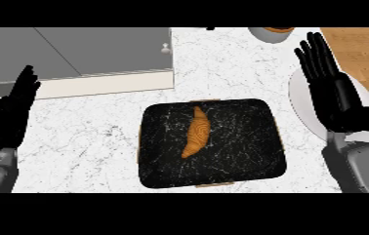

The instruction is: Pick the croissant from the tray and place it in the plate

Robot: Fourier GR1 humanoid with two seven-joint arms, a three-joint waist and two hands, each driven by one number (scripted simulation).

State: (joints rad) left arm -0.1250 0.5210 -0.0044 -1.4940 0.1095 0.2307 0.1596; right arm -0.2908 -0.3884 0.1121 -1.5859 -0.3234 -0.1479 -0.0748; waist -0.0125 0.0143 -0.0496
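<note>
A golden-brown croissant (196, 132) lies lengthwise near the middle of a black marbled tray (245, 146) on the white marble counter. My right hand (333, 92) is open at the right edge, fingers straight and pointing up, to the right of the tray. It covers much of a white plate (300, 100), of which the left rim and a part to the right of the hand show. At the left edge my left hand (18, 107) rests open with fingers up, well away from the tray. Neither hand touches the croissant.
A grey cabinet or sink block (86, 53) with a small knob fills the upper left. A white bowl (272, 33) with something orange in it sits at the top right. A wooden surface (353, 44) shows at the far right.
</note>
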